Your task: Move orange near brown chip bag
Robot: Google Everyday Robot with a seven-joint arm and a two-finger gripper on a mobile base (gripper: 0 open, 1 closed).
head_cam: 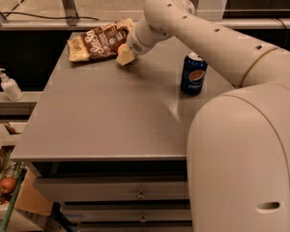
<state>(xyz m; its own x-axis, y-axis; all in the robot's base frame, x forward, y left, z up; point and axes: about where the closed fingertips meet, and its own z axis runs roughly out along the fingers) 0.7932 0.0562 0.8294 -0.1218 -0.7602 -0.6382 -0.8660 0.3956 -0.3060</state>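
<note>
The brown chip bag (99,41) lies at the far left corner of the grey table (111,120). My gripper (124,57) is low over the table just right of the bag's near end, at the tip of the white arm reaching in from the right. It is opening around the orange (120,48). Only a small sliver of the orange shows, between the fingers and the bag. The orange is close beside the bag; I cannot tell whether it touches the table.
A blue soda can (193,74) stands upright at the table's right side, under my arm. A soap dispenser (8,86) stands on a ledge to the left. A reddish fruit (7,185) lies in a box on the floor at the lower left.
</note>
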